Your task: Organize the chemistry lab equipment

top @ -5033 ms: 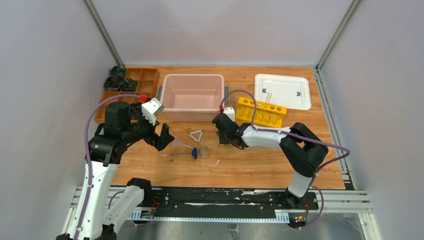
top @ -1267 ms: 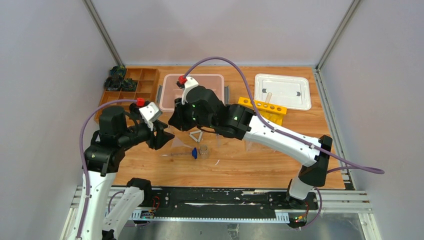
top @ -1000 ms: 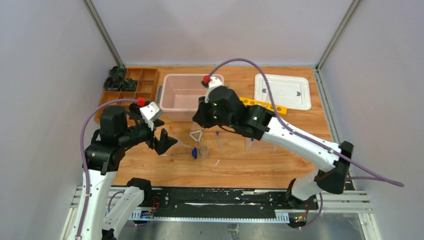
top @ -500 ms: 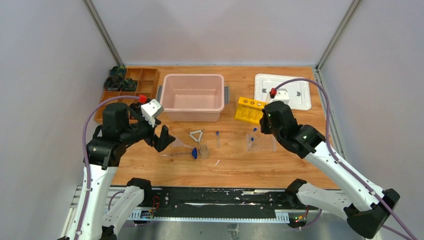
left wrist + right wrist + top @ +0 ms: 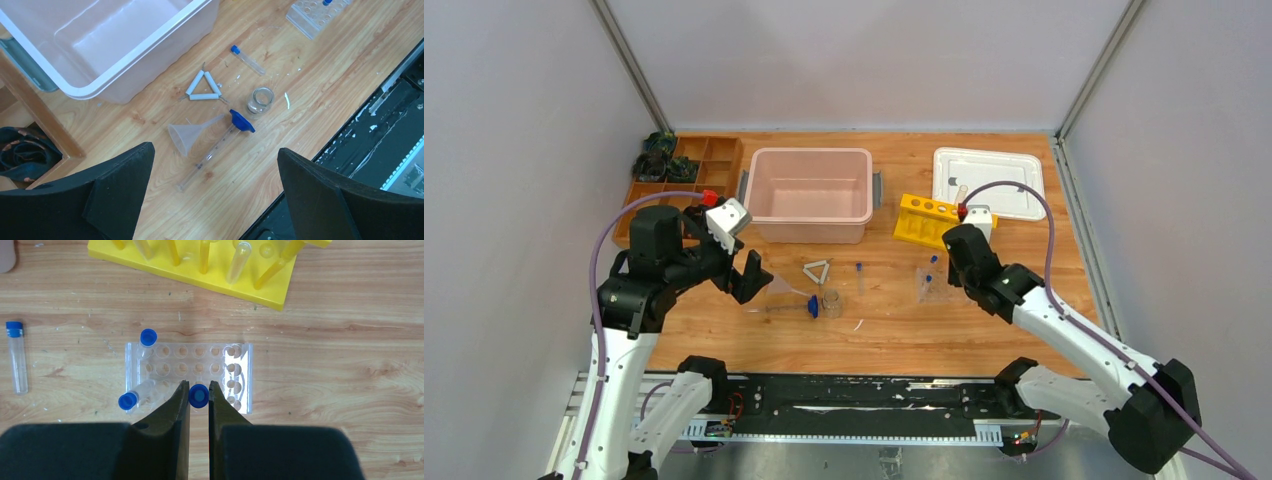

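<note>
My right gripper [image 5: 198,384] is shut on a blue-capped vial [image 5: 199,396] and holds it upright just above the near row of the clear vial tray [image 5: 239,371]. The tray holds one upright vial [image 5: 148,337] and one leaning vial [image 5: 131,398]. Another vial [image 5: 17,362] lies loose to the left. My left gripper [image 5: 215,150] is open and empty, high above the clear funnel [image 5: 192,136], the glass tube [image 5: 207,157] with its blue base, the tiny beaker [image 5: 260,100] and the pale triangle [image 5: 202,86]. The yellow rack [image 5: 929,222] stands behind the tray.
A pink bin [image 5: 810,193] stands at the back middle. A white tray [image 5: 989,182] is at the back right. A brown compartment tray [image 5: 714,155] of dark parts is at the back left. The black rail [image 5: 854,405] runs along the near edge.
My right arm has swung from over the pink bin to the right and come down over the clear vial tray. My left arm has hardly moved.
</note>
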Robot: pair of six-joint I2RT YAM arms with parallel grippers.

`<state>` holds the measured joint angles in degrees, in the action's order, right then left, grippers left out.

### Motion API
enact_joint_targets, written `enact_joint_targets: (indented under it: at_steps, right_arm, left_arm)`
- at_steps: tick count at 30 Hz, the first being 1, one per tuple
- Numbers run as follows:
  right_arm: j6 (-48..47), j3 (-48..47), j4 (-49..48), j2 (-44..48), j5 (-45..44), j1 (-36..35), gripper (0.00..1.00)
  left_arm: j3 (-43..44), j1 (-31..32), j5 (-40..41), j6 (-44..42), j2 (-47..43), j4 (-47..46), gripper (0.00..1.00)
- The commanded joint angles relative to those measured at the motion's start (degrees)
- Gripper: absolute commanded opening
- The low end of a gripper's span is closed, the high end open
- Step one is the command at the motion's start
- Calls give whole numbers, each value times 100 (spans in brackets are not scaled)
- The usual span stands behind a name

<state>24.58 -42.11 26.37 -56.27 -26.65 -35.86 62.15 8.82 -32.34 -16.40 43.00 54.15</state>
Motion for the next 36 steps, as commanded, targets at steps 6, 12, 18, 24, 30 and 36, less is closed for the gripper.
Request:
enact_joint_targets:
  at_steps: [6, 12, 18, 24, 30, 36]
  right_arm:
    - [-114, 418, -1188, -470, -199, 135, 0]
    - [-126, 559, -1421, -575, -221, 161, 0]
    - [-99, 663, -1505, -686, -246, 179, 0]
    - [-54, 766, -1602, -755, -164, 191, 0]
    - [44, 856, -1639, -717, -72, 192, 0]
    - [69, 918, -1570, -501, -114, 202, 0]
  left_arm:
    - [80, 15, 66, -119, -69, -10, 100]
    - [33, 15, 70, -173, -75, -17, 100]
    - [33, 15, 64, -210, -84, -19, 100]
    - [27, 15, 78, -217, -87, -13, 100]
    - [29, 15, 96, -221, -95, -15, 100]
    - [43, 15, 78, -189, -81, -19, 100]
